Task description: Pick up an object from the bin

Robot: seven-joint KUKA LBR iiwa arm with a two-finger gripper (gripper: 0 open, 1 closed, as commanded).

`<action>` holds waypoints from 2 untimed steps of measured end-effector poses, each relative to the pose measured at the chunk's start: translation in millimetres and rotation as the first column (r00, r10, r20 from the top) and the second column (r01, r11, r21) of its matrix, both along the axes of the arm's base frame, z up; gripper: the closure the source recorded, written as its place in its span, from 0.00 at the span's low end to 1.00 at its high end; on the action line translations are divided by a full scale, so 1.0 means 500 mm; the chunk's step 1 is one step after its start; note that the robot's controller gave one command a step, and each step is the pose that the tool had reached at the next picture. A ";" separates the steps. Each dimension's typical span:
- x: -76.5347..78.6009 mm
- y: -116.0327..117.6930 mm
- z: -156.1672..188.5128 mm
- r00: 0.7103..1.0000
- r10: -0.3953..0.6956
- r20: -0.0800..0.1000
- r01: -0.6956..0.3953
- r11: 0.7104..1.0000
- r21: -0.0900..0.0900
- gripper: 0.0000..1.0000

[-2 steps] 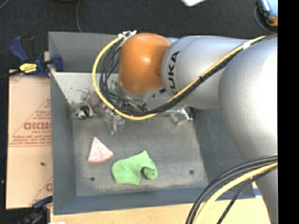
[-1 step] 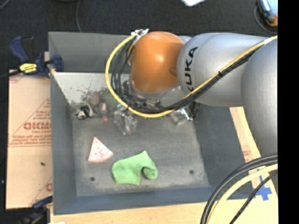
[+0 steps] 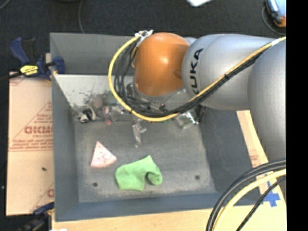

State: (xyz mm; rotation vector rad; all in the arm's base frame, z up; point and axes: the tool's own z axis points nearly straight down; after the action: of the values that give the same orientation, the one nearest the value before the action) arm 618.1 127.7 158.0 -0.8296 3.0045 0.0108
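Observation:
My gripper [image 3: 138,133] hangs under the arm's wrist over the middle of the bin floor, toward the back. A crumpled green cloth [image 3: 138,174] lies in front of it, near the bin's front wall. To the left of the cloth lies a flat pink and white triangular slice [image 3: 102,156]. The gripper is above and behind both and apart from them. Nothing shows in it.
Small dark and white bits [image 3: 87,115] lie along the back left of the floor, by the sloping wall. The arm and its orange cover hide the back right part of the bin.

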 end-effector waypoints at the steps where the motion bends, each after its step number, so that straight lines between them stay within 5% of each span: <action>1: -0.164 -0.082 -0.073 0.961 0.278 0.001 -0.278 0.961 -0.007 0.00; 2: -0.250 -0.100 -0.163 0.957 0.289 -0.004 -0.289 0.957 -0.006 0.00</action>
State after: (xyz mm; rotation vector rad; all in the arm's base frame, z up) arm 493.0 77.6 76.4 -1.2615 2.8569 0.0081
